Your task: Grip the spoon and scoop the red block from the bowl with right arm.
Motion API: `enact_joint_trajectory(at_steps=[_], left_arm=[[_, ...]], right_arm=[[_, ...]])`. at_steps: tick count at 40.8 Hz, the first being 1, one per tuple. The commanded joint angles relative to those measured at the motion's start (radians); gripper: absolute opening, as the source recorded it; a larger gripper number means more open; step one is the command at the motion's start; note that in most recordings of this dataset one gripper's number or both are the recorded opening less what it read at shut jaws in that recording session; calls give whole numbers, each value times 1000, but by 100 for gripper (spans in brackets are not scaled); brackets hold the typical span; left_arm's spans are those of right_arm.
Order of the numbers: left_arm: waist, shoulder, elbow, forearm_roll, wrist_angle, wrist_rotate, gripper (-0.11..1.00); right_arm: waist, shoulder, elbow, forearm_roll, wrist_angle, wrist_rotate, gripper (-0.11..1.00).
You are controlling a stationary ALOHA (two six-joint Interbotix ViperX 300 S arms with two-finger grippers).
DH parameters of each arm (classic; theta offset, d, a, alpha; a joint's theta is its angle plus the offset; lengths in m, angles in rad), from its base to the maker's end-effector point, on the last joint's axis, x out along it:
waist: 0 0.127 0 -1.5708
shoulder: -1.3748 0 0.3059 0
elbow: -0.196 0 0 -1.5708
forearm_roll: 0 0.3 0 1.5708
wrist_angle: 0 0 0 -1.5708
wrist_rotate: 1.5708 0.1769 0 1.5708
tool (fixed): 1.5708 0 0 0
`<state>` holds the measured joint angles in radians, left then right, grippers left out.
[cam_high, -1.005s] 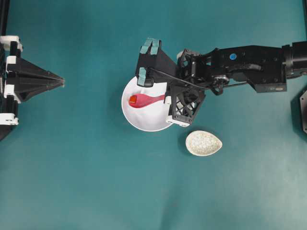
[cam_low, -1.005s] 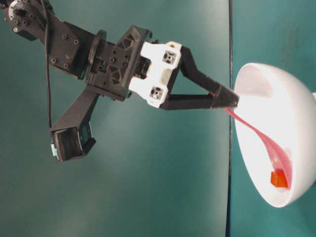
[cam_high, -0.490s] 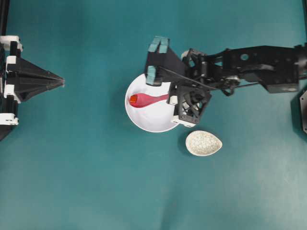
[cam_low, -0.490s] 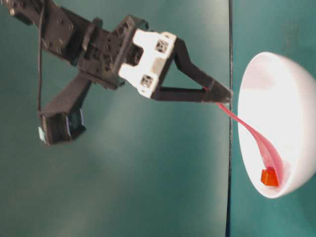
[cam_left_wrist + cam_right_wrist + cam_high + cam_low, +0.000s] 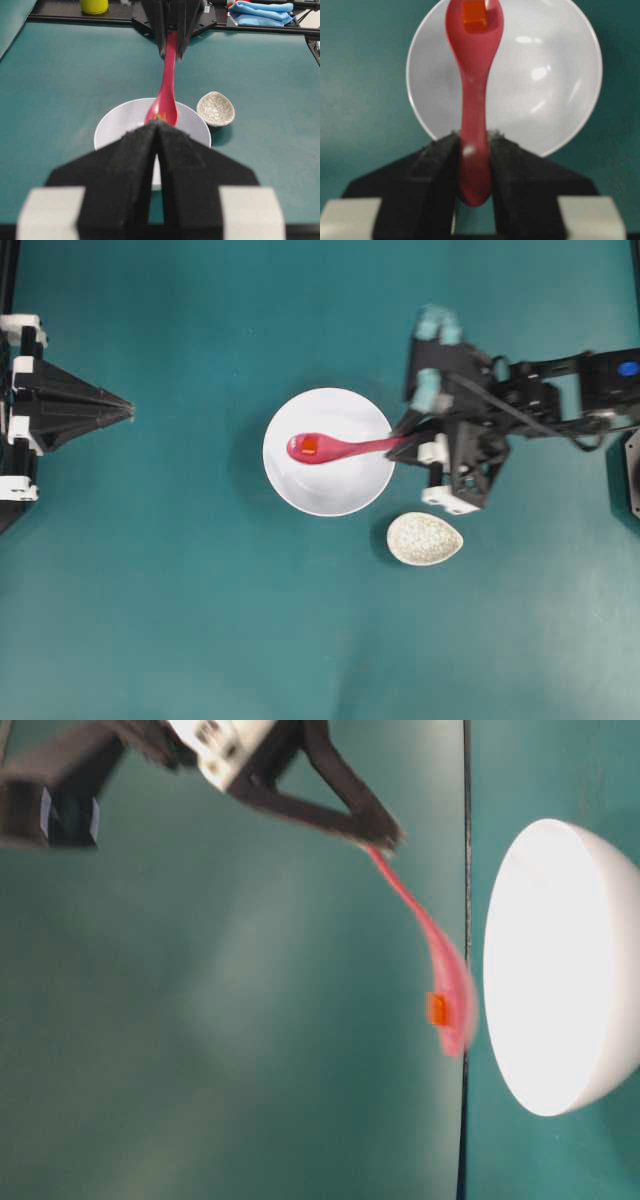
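Right tool (image 5: 472, 165) is clamped on the handle end of the magenta spoon (image 5: 345, 448), whose long axis runs left from the tool. The red block (image 5: 474, 16) rides in the scoop, above the white bowl (image 5: 285, 480). Left tool (image 5: 157, 150), pinched empty, sits far left.

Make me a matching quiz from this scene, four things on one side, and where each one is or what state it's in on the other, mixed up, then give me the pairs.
Things:
1. red block
2. spoon
3. white bowl
4. left claw

States:
A. shut with nothing in it, away from the dishes
B. gripped by its handle in the right claw
C. sitting in the spoon's scoop
D. on the table with nothing left inside, next to the speckled dish

Pairs: 1-C, 2-B, 3-D, 4-A
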<state>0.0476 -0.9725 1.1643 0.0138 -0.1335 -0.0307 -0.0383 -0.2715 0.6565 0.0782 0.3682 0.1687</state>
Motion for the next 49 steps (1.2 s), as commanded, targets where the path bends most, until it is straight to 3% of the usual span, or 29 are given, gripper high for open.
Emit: enact_joint_trajectory(at_steps=[1,19,49], left_arm=[[2,0,-25,3,-11,-8,0],[2,-2,-25,2,0,-12,0],[2,-2,-26,2,3,-14,0]], right_arm=[[3,-80,17,3,-28,6,24],[5,-215,0,-5,-15,6,24],[5,-219,-5,-6,-12,6,24]])
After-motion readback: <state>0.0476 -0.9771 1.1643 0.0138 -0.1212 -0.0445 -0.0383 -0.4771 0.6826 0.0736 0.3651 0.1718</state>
